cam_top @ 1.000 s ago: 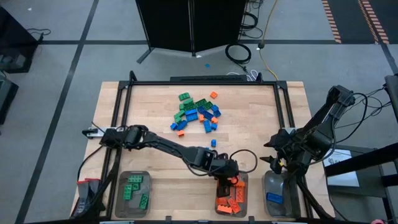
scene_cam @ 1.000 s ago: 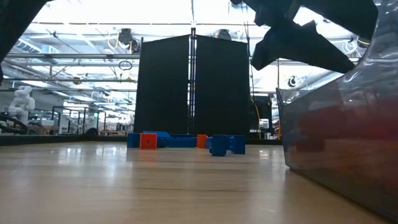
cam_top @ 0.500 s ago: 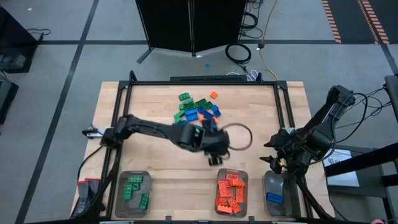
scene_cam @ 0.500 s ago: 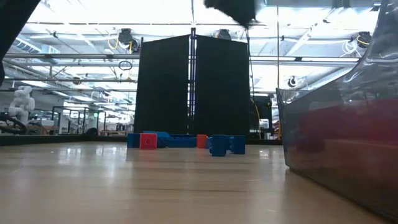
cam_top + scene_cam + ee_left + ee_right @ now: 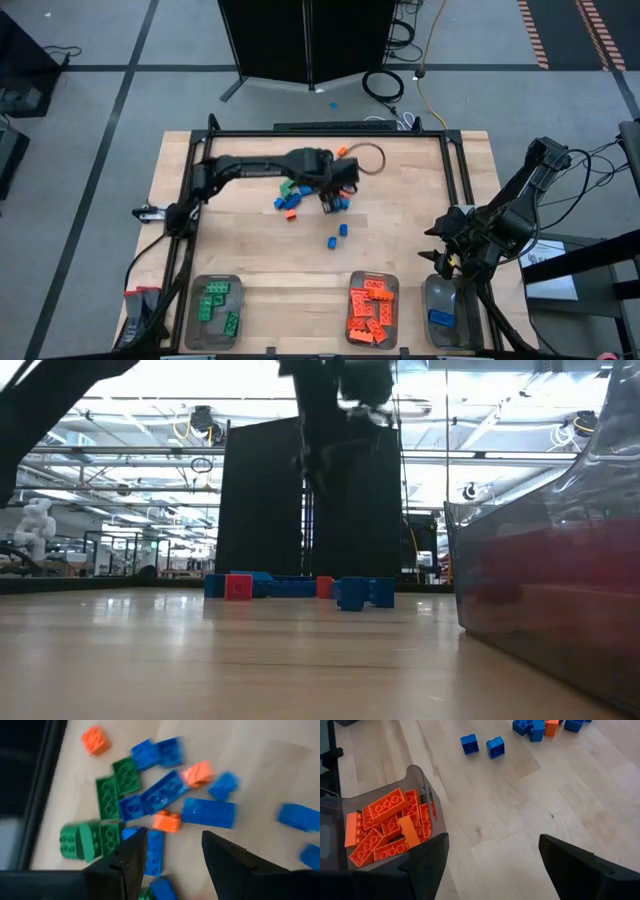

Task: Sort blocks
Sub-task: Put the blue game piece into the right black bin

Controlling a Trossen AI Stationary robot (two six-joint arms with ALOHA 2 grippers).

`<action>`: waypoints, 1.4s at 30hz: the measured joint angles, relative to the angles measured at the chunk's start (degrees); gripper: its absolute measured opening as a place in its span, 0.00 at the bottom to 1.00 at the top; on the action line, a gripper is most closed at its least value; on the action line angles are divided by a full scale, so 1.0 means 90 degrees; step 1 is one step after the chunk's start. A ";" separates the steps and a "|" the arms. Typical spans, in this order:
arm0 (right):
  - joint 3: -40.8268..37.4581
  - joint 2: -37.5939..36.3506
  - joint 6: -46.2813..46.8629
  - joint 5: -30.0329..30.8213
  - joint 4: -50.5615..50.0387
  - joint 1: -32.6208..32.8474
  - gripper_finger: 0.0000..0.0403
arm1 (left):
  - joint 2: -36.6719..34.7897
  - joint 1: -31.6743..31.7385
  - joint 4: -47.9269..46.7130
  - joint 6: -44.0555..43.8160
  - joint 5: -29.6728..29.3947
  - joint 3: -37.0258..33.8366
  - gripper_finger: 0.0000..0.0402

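On the wooden tabletop [image 5: 250, 260], three clear trays [image 5: 213, 311] line the near edge, holding green, orange and blue. The left gripper [image 5: 333, 190] hovers over the mixed pile of blocks [image 5: 318, 182] at the far middle, fingers [image 5: 225, 860] apart and empty: a fresh pick seems in hand, calling for one block singled out. The right gripper [image 5: 447, 262] waits wide open by the blue tray. Only the left wrist view shows a blue block [image 5: 166, 821] lying between the fingers.

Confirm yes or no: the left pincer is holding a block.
No. The left pincer stands open and empty above the loose blocks on the table.
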 joint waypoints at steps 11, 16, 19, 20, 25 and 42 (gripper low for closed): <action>0.0000 0.0000 -0.0026 -0.0002 -0.0286 0.0000 0.75 | -0.0010 0.0052 0.1660 -0.0419 0.1017 -0.0982 0.48; 0.0000 0.0000 -0.0026 -0.0002 -0.0292 0.0000 0.75 | -0.0007 -0.0054 0.2044 -0.2018 0.0971 -0.1254 0.48; 0.0000 0.0000 0.0000 -0.0002 -0.0292 0.0000 0.75 | -0.0007 -0.0209 0.2071 -0.2870 0.0538 -0.1308 0.48; 0.0000 0.0000 0.0000 -0.0002 -0.0292 0.0000 0.75 | -0.0007 -0.0258 0.2059 -0.3217 0.0411 -0.1316 0.48; 0.0000 0.0000 0.0017 -0.0002 -0.0292 0.0000 0.75 | -0.0007 -0.0364 0.2161 -0.4584 -0.0024 -0.1314 0.48; 0.0000 0.0000 0.0012 0.0287 -0.0295 0.0000 0.75 | 0.0010 -0.0397 0.2412 -0.6221 -0.0173 -0.2081 0.48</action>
